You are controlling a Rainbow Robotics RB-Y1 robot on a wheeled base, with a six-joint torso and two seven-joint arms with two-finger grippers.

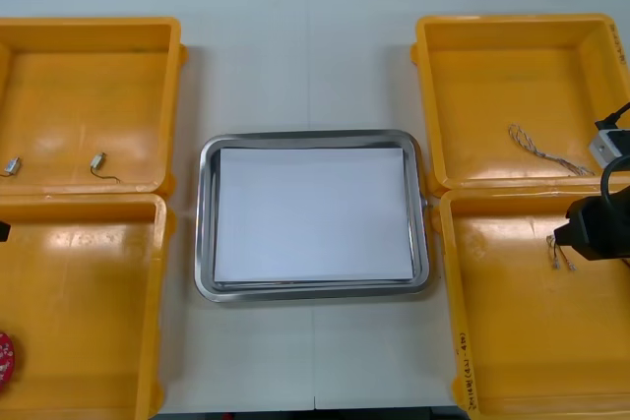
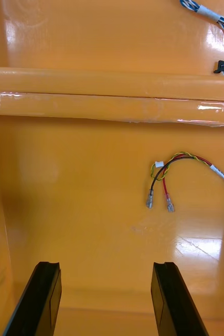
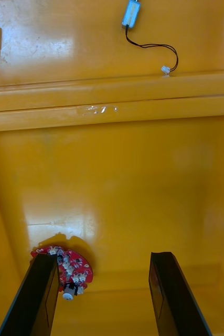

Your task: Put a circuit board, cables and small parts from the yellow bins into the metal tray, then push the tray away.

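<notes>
While the right gripper (image 2: 105, 265) hangs spread and bare over the right near bin (image 1: 512, 381), a red and yellow cable (image 2: 193, 157) lies on that bin's floor beyond its fingers. The left gripper (image 3: 104, 256), also spread, hangs over the left near bin (image 1: 79, 341), a red board (image 3: 72, 265) just beside one finger. The cable is probably light and limp, best pinched mid-run where its wires bunch; the board looks stiff and thin, likely taken across its rim.

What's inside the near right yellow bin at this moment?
A red and yellow cable lies on the floor of the near right yellow bin, ahead of the open right claw. In the front view the right arm covers the cable's other end.
</notes>
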